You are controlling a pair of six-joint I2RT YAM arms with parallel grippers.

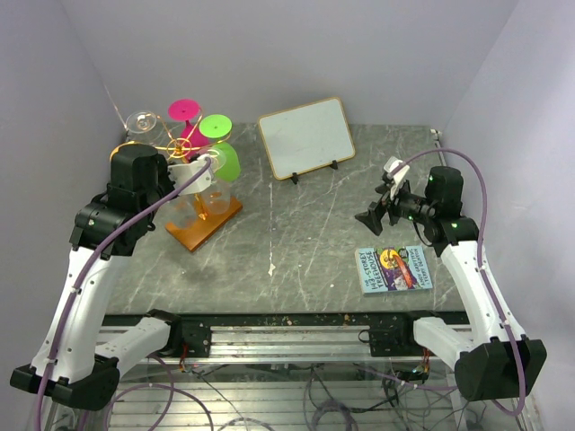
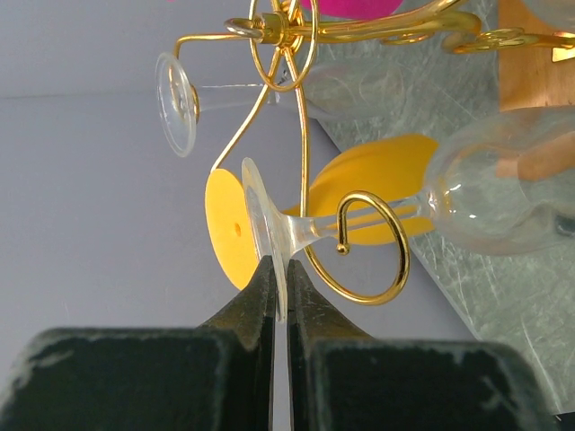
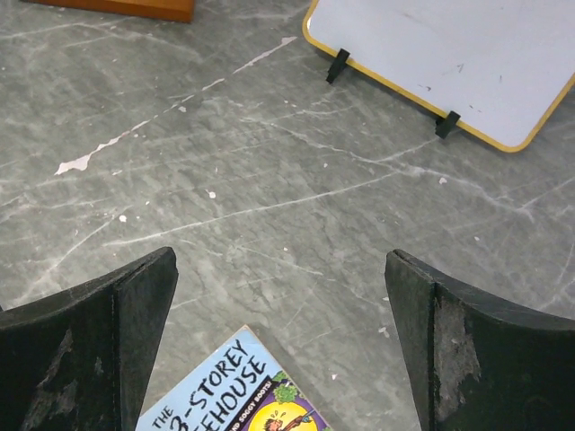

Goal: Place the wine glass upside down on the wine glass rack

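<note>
Glass foot (image 2: 260, 224) in left pincer (image 2: 280, 292), wrist-view only

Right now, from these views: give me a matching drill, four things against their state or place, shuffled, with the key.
Things:
1. left gripper
2. right gripper
3. book
4. whiteboard

States or places:
A. propped up, far side
B. open, nothing between the fingers
C. lying flat, near right
D. shut on the foot of the glass

Pairs: 1-D, 2-B, 3-C, 4-A
</note>
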